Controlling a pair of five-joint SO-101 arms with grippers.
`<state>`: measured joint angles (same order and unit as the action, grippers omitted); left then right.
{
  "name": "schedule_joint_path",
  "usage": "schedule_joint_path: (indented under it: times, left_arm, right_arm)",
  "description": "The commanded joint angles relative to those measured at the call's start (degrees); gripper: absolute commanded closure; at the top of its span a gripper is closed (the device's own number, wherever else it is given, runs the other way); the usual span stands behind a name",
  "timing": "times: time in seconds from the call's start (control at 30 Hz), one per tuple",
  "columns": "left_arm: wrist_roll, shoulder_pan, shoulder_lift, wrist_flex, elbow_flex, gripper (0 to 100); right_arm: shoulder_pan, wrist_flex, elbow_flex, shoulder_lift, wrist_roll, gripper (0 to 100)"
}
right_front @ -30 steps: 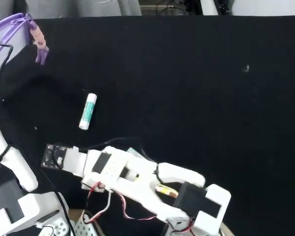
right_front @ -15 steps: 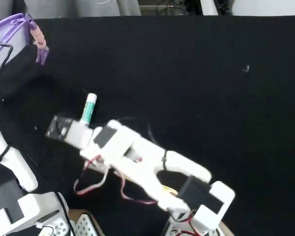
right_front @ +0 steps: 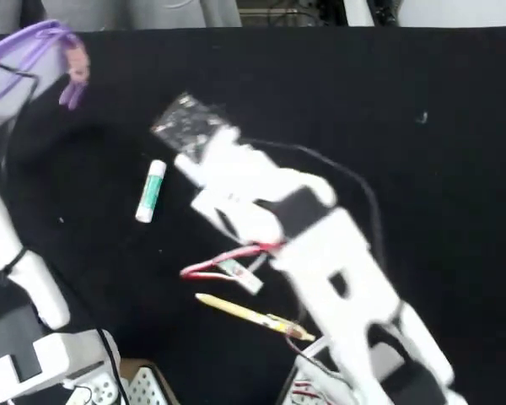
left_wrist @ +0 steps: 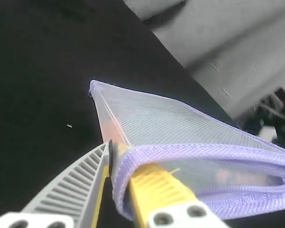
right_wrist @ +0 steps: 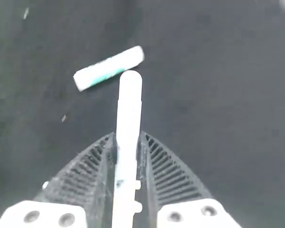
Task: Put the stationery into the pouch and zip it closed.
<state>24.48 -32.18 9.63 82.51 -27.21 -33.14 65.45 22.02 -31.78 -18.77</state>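
Observation:
A purple-rimmed mesh pouch (right_front: 25, 55) hangs open at the table's far left corner. My left gripper (left_wrist: 118, 152) is shut on the pouch (left_wrist: 180, 128) at its rim. My right gripper (right_front: 207, 182) hovers above the table beyond the glue stick, right of the pouch. In the right wrist view the right gripper (right_wrist: 128, 137) is shut on a white pen (right_wrist: 128, 109) that juts out past its tips. A white and green glue stick (right_front: 150, 191) lies on the black table; the glue stick (right_wrist: 109, 68) sits just past the pen's tip. A yellow pencil (right_front: 253, 315) lies near the front.
A small pale item (right_front: 239, 274) lies beside the right arm's red cable (right_front: 215, 261). The left arm's base (right_front: 21, 337) stands at the front left. The black table (right_front: 422, 169) has free room on the right. A pink tag (right_front: 78, 69) dangles from the pouch.
My right arm has swung from the front of the table to the far side, past the glue stick, uncovering the pencil and the small item. The pouch shifted slightly.

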Motion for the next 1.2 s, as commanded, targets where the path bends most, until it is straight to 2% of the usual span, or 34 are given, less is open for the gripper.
schedule_joint_path:
  times: [0.0, 0.13, 0.37, 0.63, 0.77, 0.87, 1.17]
  left_arm:
    - [-0.4, 7.3, 0.5, -1.2, 0.5, 97]
    - [-0.4, 12.2, 1.0, -1.1, 0.8, 97]
    - [-0.2, 19.5, 1.0, 5.4, -4.2, 97]
    - [-0.2, 31.4, 1.0, 8.1, -5.1, 97]
    - [-0.1, 35.6, 1.0, 8.1, -5.0, 97]
    - [-0.1, 38.6, 1.0, 8.7, -4.8, 97]
    - [-0.1, 44.8, 0.6, 11.5, -4.9, 97]
  right_arm:
    - [4.5, -3.0, -3.2, -8.3, -0.4, 98.7]
    - [8.3, -4.3, -3.4, -13.1, -0.5, 98.7]
    - [12.3, -13.0, -2.4, -21.3, -0.2, 98.7]
    - [12.2, -19.5, 2.9, -34.0, 0.0, 98.7]
    - [12.2, -20.9, 5.7, -42.9, 0.3, 98.7]
    - [12.2, -23.7, 8.0, -50.0, 3.8, 98.7]
    - [12.0, -37.2, 23.4, -64.7, 5.4, 98.7]
